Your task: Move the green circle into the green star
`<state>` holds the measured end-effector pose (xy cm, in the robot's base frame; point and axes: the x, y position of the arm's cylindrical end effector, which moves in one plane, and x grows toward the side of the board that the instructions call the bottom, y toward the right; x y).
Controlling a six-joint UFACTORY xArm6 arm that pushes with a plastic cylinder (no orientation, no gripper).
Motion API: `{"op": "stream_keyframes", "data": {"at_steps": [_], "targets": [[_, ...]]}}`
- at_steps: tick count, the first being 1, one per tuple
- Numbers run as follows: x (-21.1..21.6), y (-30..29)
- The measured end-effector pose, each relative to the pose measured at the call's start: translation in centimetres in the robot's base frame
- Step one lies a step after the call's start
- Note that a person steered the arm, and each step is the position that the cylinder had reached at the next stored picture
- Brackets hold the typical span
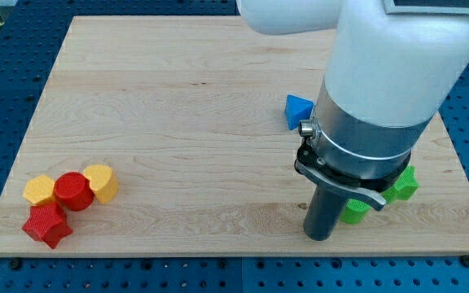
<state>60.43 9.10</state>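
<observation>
My tip (pixel 319 237) rests on the board near the view's bottom, right of centre. A green block (pixel 353 212), partly hidden by the arm, lies just to the tip's right, close to or touching the rod; its shape is hard to make out, possibly the circle. A second green block (pixel 404 185) with pointed edges, likely the star, lies a little further right and up, partly hidden behind the arm. The two green blocks sit close together; whether they touch is hidden.
A blue block (pixel 297 110) lies above the arm's left side. At the view's bottom left sits a cluster: a yellow hexagon (pixel 39 190), a red circle (pixel 73 191), another yellow block (pixel 101 182) and a red star (pixel 47 225). The board's bottom edge (pixel 218 254) is near the tip.
</observation>
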Motion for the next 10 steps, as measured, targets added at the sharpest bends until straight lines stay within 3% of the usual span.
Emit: {"op": "stream_keyframes", "data": {"at_steps": [2, 5, 10], "targets": [[-2.5, 1.1], [-2.8, 5.7], [1.4, 9.9]]}}
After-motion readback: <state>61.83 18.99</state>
